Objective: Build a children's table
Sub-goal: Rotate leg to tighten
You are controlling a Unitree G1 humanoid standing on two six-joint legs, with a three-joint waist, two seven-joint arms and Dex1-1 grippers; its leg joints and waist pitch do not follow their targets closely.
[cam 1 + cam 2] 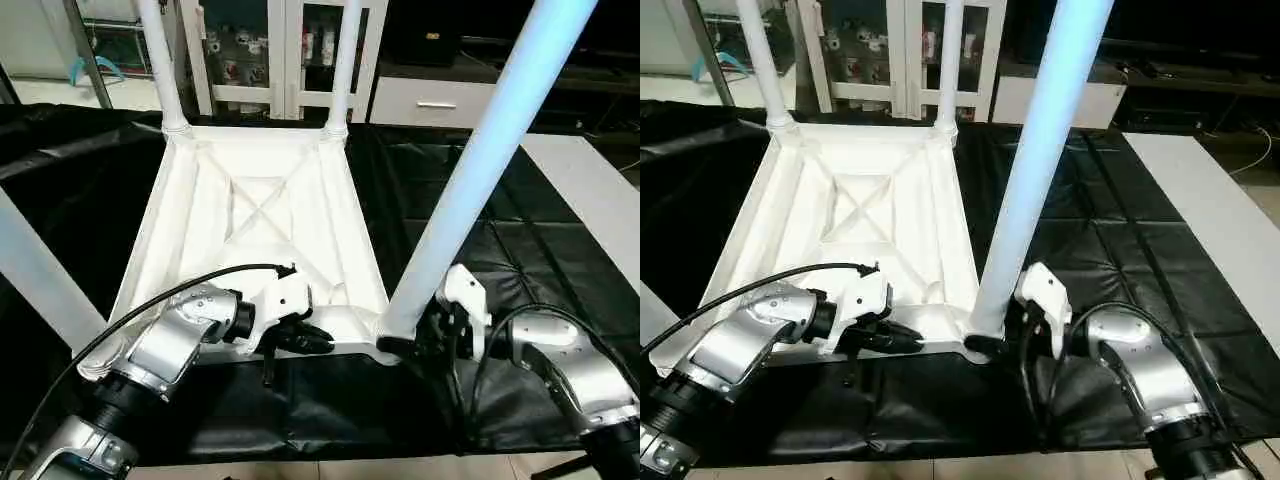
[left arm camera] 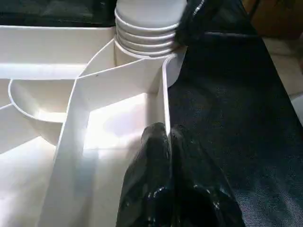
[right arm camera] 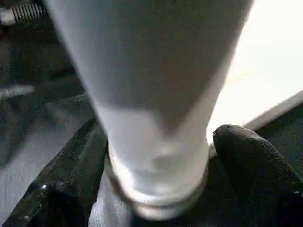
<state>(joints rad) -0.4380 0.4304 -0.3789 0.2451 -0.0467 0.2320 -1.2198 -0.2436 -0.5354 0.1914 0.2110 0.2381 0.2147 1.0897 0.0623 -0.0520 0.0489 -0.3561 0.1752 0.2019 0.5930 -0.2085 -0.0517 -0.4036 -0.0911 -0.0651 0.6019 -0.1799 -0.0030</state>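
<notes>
the children's table [image 1: 255, 215] lies upside down on the black-covered table [image 1: 520, 250]. the near-right leg [image 1: 470, 180] stands in its socket, straddled by the wide right tool [image 1: 425, 335]; the left tool [image 2: 168, 142], pinched shut, rests at the rim. next, i judge, check the leg's seating.

From my left eye I see the children's table [image 1: 255, 215] lying upside down on the black-covered tabletop [image 1: 520, 250], X-ribbed underside up, with two far legs [image 1: 160, 60] standing in their corner sockets and a third leg [image 1: 480, 170] rising tilted from the near right corner. My left hand [image 1: 300, 338] sits pressed together against the near rim of the white top, while my right hand [image 1: 425, 335] has its black fingers spread on either side of that near right leg's base. Another white leg [image 1: 35, 270] crosses the left edge, and white cabinets [image 1: 290, 50] stand beyond.
</notes>
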